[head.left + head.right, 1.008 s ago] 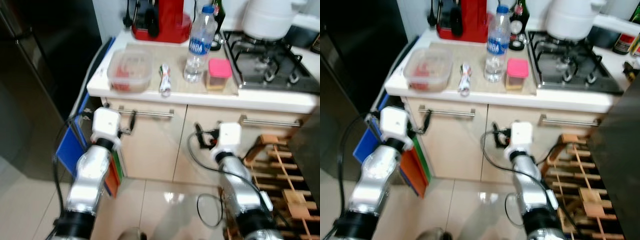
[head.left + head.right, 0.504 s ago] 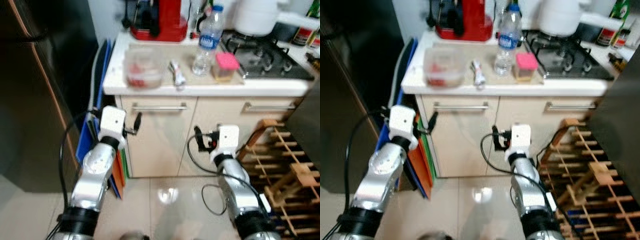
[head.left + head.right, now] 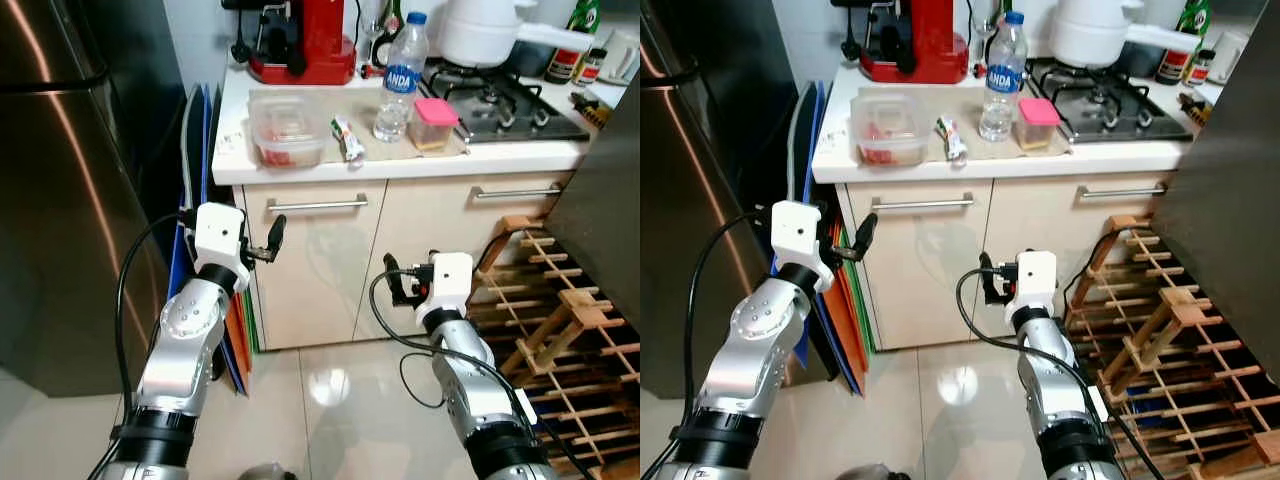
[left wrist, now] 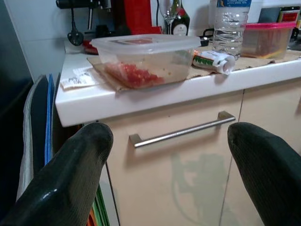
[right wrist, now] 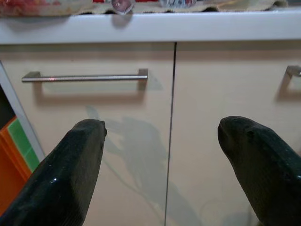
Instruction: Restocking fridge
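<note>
From my head, the white table (image 3: pixel 400 165) carries a clear container (image 3: pixel 287 127) of red food, a small packet (image 3: pixel 346 139), a water bottle (image 3: pixel 397 78) and a pink-lidded tub (image 3: pixel 434 124); the steel fridge (image 3: pixel 60 190) stands to my left. My left pincer (image 3: pixel 272 238) and right pincer (image 3: pixel 392 279) hover before the cabinet doors, level with the table top or a little above it. My left wrist looks across at the container above a drawer handle (image 4: pixel 181 129), fingers (image 4: pixel 70 174) spread and empty. My right wrist faces the cabinet door seam (image 5: pixel 170 132), fingers (image 5: pixel 70 165) likewise apart, grasping nothing.
</note>
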Controlling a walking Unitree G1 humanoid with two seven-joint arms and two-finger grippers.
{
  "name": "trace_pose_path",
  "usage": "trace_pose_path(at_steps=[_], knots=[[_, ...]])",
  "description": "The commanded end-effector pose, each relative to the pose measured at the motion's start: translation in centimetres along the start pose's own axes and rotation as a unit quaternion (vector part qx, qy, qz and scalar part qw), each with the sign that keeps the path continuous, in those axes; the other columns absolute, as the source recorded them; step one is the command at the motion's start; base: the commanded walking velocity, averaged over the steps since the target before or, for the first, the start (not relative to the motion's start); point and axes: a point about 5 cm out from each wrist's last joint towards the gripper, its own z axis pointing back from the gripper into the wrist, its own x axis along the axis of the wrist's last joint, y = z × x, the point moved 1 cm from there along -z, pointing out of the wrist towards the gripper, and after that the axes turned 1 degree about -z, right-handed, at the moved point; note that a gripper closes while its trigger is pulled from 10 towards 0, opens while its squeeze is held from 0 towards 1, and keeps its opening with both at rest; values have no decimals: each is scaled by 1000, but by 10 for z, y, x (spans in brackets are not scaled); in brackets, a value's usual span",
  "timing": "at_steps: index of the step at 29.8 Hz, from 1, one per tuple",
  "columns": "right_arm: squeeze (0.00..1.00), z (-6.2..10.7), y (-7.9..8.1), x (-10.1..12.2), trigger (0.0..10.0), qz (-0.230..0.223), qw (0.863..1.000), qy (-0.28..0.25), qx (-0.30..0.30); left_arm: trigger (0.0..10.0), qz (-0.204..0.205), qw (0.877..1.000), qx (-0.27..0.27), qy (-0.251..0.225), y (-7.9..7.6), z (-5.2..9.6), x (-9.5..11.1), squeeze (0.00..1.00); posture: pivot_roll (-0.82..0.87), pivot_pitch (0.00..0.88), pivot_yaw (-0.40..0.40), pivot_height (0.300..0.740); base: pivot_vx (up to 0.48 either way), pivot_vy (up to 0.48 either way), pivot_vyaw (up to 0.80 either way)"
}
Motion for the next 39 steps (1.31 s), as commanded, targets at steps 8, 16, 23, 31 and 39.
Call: trace_pose_path(at_steps=[8,16,23,31,39], knots=[[0,-1,0,0,10000,6,1000,2,1,10000,-39,999,3,-5,2,1,2,0,52,0,8,740,0,462,-788],[0,-1,1,0,10000,8,1000,-2,5,10000,-5,1000,-1,-7,0,-1,5,0,50,0,5,740,131,123,0],[0,0,2,-2,10000,9,1000,1,6,10000,-4,1000,-16,-25,-6,-2,15,0,51,0,4,740,387,281,0],[0,0,2,-3,10000,10,1000,3,6,10000,30,999,-14,-32,-7,-2,20,0,50,0,4,740,443,0,0],[0,2,1,-7,10000,12,1000,8,8,10000,62,995,61,-50,10,-11,47,0,51,0,1,740,159,0,0]])
